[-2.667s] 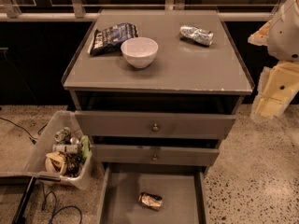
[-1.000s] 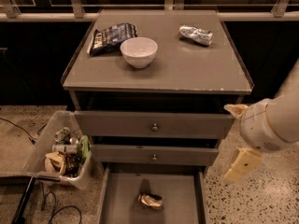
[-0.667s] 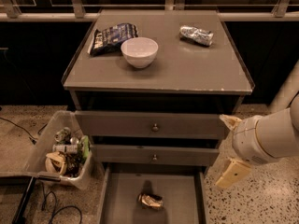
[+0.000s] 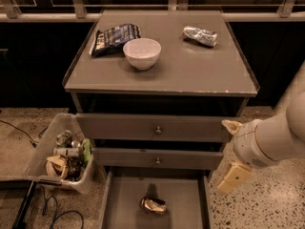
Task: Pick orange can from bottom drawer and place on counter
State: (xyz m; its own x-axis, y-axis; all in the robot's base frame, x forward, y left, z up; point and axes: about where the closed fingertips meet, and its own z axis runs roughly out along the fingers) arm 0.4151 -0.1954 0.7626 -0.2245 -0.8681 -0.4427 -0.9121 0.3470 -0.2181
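Beige claw [image 4: 234, 177] on the white arm sits at right of frame, beside the lower right corner of the grey cabinet, outside and above the open drawer. It is fully open. It holds nothing.

The small dented shiny orange-gold can [image 4: 153, 204] lies on its side on the floor of the wide shallow grey bottom drawer [image 4: 125, 208], bottom centre of frame, well apart from the claw. The flat grey counter top [image 4: 190, 68] in the upper middle carries a white bowl [image 4: 142, 53], a dark crinkled snack bag [image 4: 113, 38] and a crushed silver can [image 4: 200, 36].

Risks: the claw must clear the drawer's right wall and the protruding closed drawer front [image 4: 156, 160] above; clipping either could jolt the drawer. The can lies sideways and is dented, so it may roll or slip under an off-centre pinch.

Versus earlier frames: the arm has dropped from the upper right, beside the counter, to drawer height and moved inward. The can, bowl and bag are unmoved.
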